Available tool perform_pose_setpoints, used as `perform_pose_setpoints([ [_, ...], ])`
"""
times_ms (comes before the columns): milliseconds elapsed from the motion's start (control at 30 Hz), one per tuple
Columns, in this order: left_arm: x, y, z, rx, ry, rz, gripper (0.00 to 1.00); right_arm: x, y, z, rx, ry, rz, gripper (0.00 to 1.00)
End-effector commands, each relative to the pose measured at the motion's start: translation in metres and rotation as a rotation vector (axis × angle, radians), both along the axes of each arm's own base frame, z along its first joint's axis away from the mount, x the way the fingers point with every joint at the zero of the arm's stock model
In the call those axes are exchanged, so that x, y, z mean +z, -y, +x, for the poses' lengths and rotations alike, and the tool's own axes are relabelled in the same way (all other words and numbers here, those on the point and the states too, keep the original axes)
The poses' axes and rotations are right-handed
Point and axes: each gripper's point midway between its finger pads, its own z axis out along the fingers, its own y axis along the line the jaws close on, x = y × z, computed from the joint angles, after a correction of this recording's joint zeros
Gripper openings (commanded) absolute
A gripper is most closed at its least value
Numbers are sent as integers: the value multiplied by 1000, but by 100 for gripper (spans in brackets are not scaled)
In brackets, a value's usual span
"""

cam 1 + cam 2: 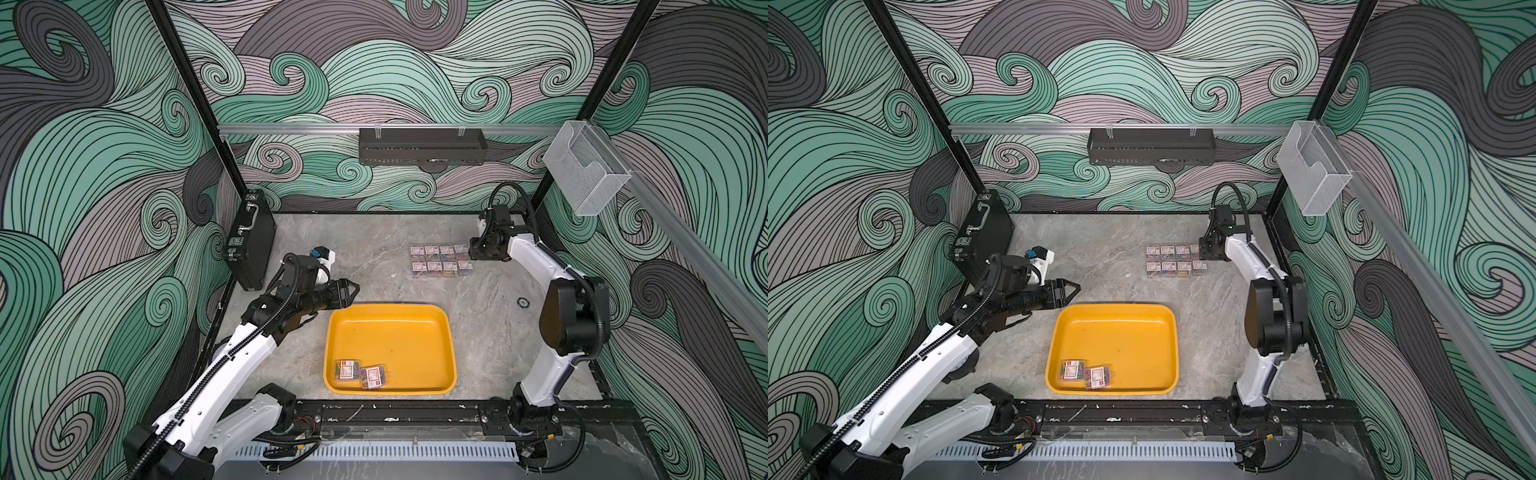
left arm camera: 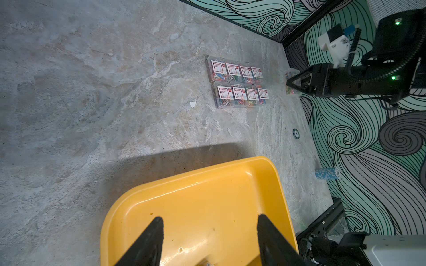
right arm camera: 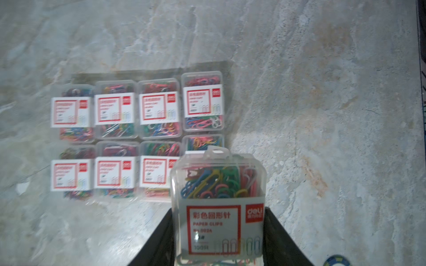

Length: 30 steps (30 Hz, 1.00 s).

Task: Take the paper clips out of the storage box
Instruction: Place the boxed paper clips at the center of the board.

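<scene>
The yellow storage box lies at the table's front middle, and two clear boxes of paper clips rest in its near left corner. Several more paper clip boxes stand in two rows on the table at the back right. My right gripper is shut on one paper clip box, held just above the right end of those rows. My left gripper is open and empty, hovering over the far left corner of the storage box.
A black briefcase leans on the left wall. A black shelf and a clear holder hang on wall rails. A poker chip lies right of the tray, and a blue chip stack stands by the right wall.
</scene>
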Motion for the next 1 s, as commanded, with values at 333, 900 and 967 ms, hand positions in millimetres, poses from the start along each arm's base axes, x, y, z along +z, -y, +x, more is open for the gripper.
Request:
perform_pose_setpoints([
  [333, 3, -10, -4, 17, 6, 35, 63, -30, 28, 56, 2, -63, -77, 46],
  [900, 5, -14, -8, 25, 8, 46, 63, -64, 36, 78, -2, -118, -78, 46],
  [967, 5, -13, -8, 25, 6, 45, 63, -68, 36, 77, -1, -127, -68, 47],
])
